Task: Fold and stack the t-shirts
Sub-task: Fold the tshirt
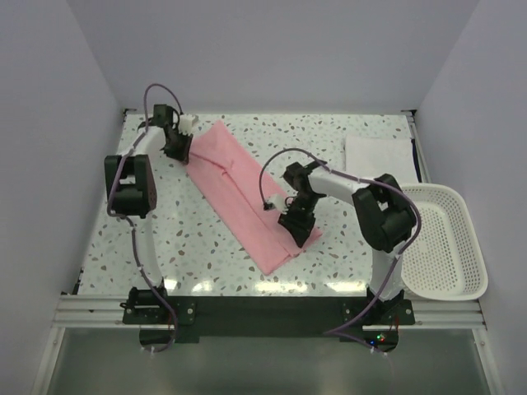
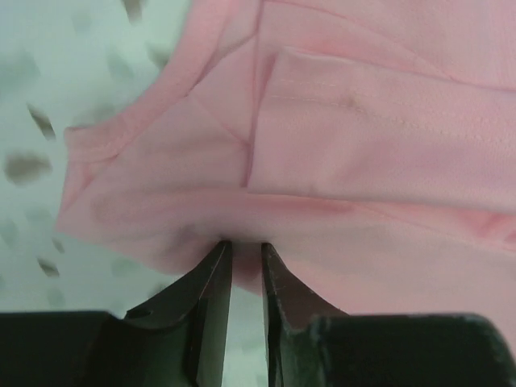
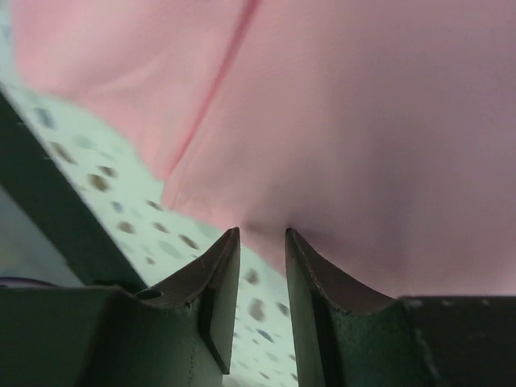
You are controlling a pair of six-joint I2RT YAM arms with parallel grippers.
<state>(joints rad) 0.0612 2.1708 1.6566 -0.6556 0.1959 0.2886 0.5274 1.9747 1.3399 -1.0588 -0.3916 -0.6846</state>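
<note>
The pale pink t-shirt [image 1: 243, 193] lies on the table as a long narrow strip, running from far left to near right. My left gripper [image 1: 179, 148] is at its far left end, jaws opening at the cloth's edge [image 2: 246, 246]; the pink shirt [image 2: 363, 121] fills the left wrist view with a folded sleeve. My right gripper [image 1: 295, 224] is at the strip's near right edge, jaws part open at the hem [image 3: 262, 234]; the pink cloth [image 3: 363, 121] fills the right wrist view. The white t-shirt [image 1: 379, 152] lies as a folded rectangle at the back right.
A white perforated plastic basket [image 1: 473, 263] sits at the table's right edge, partly overhanging it. The speckled tabletop [image 1: 165, 239] is bounded by white walls on the left, back and right. The arm bases stand on the black rail at the near edge.
</note>
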